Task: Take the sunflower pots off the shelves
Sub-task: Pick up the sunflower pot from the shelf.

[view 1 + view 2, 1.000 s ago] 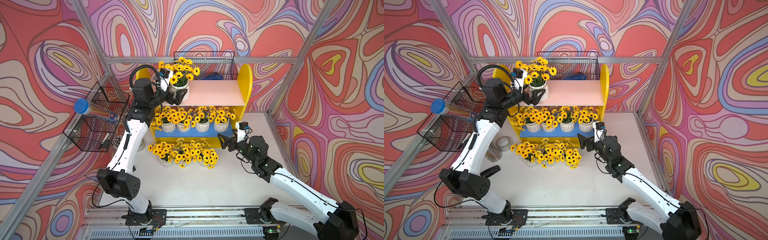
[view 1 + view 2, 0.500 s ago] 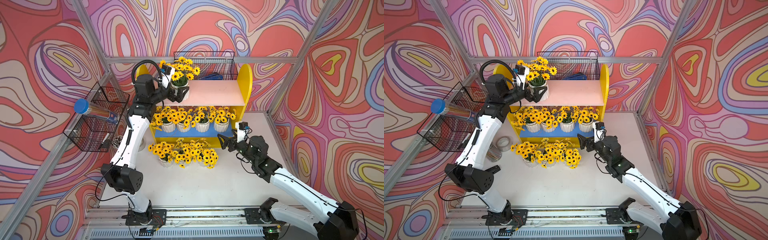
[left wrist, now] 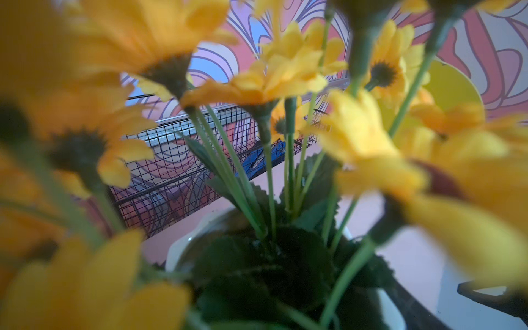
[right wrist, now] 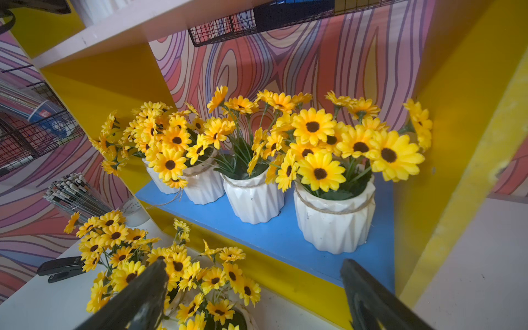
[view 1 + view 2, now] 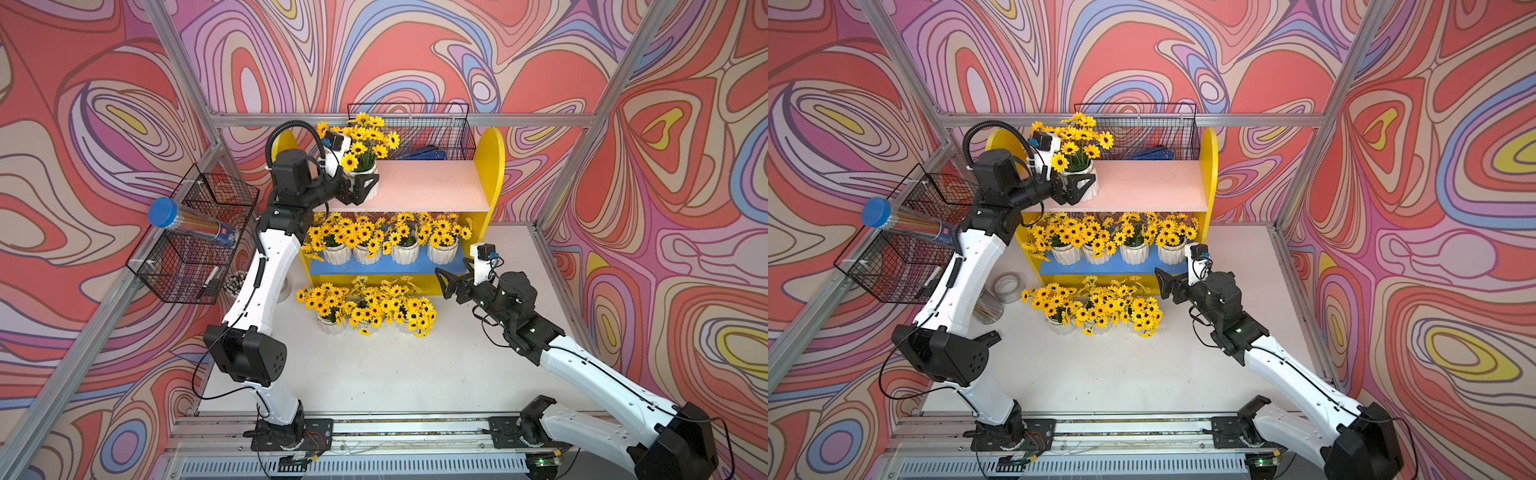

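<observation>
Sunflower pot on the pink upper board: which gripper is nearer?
Left. The left gripper is around that pot; the right gripper hangs open lower down, near the blue lower board.

Bright, even light in both top views; soft shadows on the table (image 5: 374, 382). Left wrist view is mostly blur, close sunflowers (image 3: 85, 57) out of focus, stems (image 3: 290, 171) sharper. Right wrist view is crisp, shelves (image 4: 457, 114) leaning at its edges
</observation>
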{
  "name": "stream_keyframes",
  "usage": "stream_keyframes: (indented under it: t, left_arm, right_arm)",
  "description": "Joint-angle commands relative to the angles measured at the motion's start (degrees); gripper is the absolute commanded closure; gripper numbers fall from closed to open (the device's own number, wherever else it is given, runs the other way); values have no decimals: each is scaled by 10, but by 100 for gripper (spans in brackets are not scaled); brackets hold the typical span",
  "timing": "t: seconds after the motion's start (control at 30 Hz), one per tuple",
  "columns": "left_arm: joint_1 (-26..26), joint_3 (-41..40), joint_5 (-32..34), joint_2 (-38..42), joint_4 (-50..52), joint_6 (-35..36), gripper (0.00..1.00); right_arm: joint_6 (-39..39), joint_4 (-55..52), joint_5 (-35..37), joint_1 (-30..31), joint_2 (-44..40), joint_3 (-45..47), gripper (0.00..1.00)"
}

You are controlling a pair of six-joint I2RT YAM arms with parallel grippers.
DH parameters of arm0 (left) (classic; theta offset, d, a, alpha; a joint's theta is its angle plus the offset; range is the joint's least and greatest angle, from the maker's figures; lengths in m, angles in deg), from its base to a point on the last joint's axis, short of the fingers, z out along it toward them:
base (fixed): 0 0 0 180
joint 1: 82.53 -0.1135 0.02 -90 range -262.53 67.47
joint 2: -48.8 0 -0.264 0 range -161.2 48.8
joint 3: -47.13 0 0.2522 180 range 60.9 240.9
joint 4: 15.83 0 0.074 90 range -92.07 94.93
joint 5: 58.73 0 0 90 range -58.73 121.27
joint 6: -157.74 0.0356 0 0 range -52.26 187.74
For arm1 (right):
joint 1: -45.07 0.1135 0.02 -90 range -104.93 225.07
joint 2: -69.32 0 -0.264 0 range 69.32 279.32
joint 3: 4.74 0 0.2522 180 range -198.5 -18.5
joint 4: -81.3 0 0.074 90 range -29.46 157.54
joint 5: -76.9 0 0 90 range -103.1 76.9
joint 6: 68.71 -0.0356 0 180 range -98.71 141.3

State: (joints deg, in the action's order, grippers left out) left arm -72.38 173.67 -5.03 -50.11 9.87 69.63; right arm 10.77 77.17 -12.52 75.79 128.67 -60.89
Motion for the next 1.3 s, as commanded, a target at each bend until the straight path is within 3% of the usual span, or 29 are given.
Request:
stream_keyframes:
  t: [0.0, 0.17, 1.27]
  left_arm:
    - [1, -6, -18, -1, -4, -4, 68]
    - [2, -12, -23, 7, -15, -15, 100]
    - [106, 60, 33, 55, 1, 25, 100]
  right_arm:
    - [7, -2, 4, -3, -12, -7, 3]
    - [9, -9, 11, -3, -18, -7, 3]
    - [-9, -17, 100, -5, -43, -1, 4]
